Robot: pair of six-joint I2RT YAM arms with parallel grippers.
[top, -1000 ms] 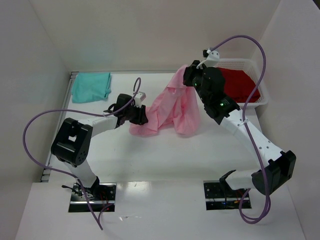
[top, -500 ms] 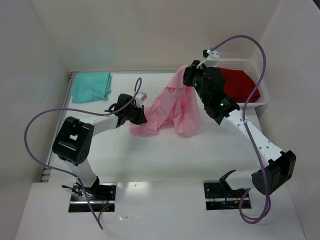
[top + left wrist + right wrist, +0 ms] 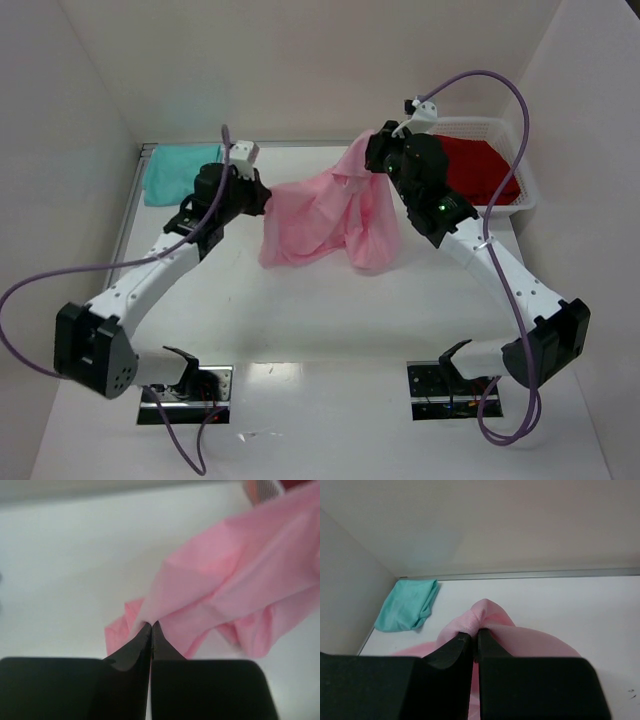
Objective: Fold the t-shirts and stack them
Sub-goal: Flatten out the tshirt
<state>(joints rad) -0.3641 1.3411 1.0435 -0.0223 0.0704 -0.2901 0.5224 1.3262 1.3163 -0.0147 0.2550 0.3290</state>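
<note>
Top view: the pink shirt hangs spread between the two hands over the table, and its lower folds sag toward the surface. The left hand is clamped on the shirt's left edge. The right hand, held higher, is clamped on a bunch at the top right. The teal shirt lies folded in the far left corner. The red shirt sits in a white basket at the far right.

Left wrist: the fingertips meet and pinch a thin fold of pink cloth, which fans away to the right.

Right wrist: the jaws are nearly together around a knot of pink cloth. The teal shirt lies beyond it on the left, near the wall.
</note>
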